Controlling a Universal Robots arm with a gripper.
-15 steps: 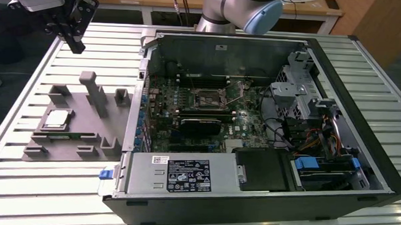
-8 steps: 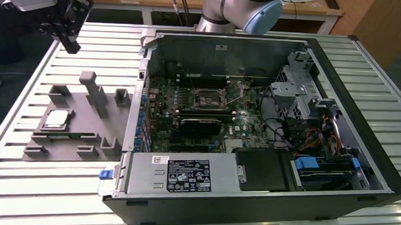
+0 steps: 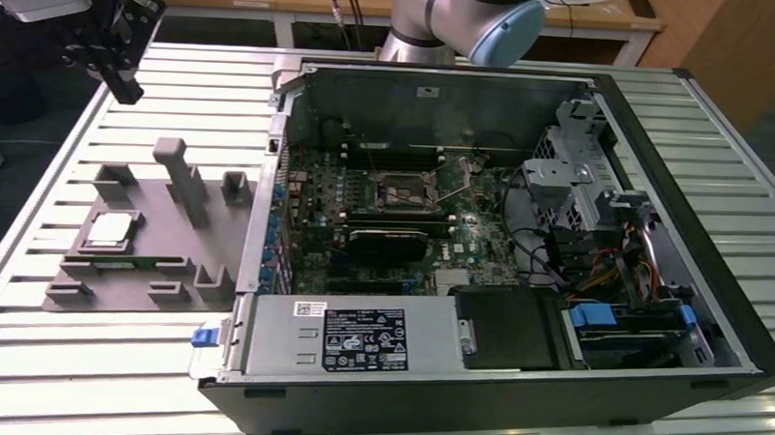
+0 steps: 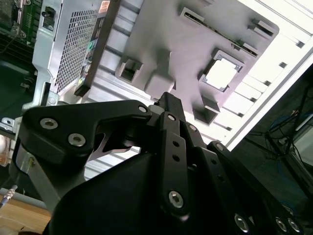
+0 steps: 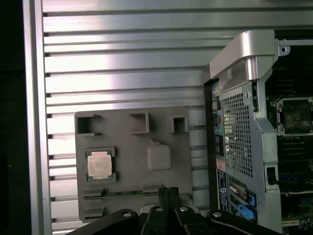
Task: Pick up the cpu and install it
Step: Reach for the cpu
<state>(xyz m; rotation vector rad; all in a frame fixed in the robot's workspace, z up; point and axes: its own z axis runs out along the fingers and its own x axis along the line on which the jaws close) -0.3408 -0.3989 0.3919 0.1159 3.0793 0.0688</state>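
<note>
Exterior view has the hand (image 3: 124,88) hanging over the slatted metal surface (image 3: 99,362) on the exterior view's left, well apart from the cpu (image 3: 110,230) and touching nothing. The cpu is sitting flat in a square pocket of a gray holder plate (image 3: 115,278), which lies on the surface just beside the open computer case (image 3: 444,103). So it's not picked up yet.

First wrist view looks down past the hand (image 5: 168,191) onto the same plate (image 5: 127,147). The two fingertips look pressed together with nothing between them, so I'd call it closed and empty. The cpu (image 5: 100,165) shows its silvery top there, with a pale rim, and a plain gray block (image 5: 159,157) sits near it on the plate.

Inside the case, the motherboard socket (image 3: 406,190) has its metal frame around it, with a black heatsink block (image 3: 387,243) just beside it. The power supply (image 3: 357,337) takes up the near corner of the case.

Second wrist view shows the cpu (image 4: 221,74) in its pocket, beyond the hand (image 4: 165,99).
</note>
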